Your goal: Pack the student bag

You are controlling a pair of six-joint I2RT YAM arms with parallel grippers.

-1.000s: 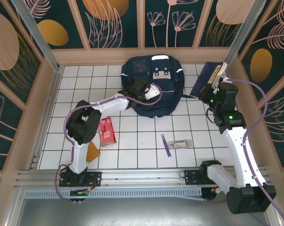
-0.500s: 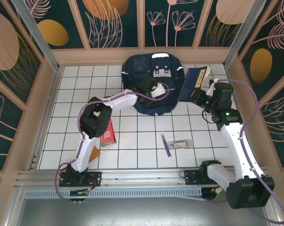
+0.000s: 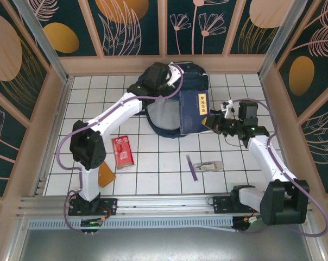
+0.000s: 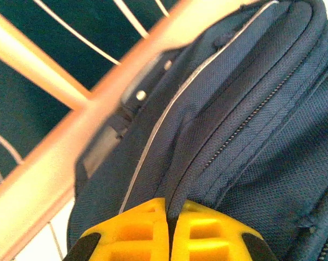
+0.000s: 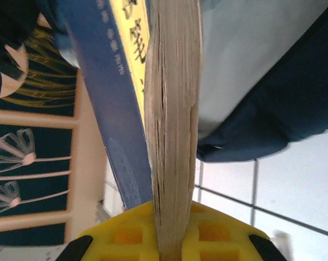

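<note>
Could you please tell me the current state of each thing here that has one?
student bag, open, pale lining showing.
notebook, held on edge at the bag's opening.
left hand, shut on the student bag.
right hand, shut on the notebook.
red box, lying flat.
purple pen, lying flat.

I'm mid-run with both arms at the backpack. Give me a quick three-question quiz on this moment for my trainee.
1. True or false: the left gripper is shut on a fold of the student bag.
2. What does the right gripper hold? A. the notebook B. a red box C. a purple pen
3. Fill in: the notebook's cover is ____.
Key: 1 true; 2 A; 3 blue.
</note>
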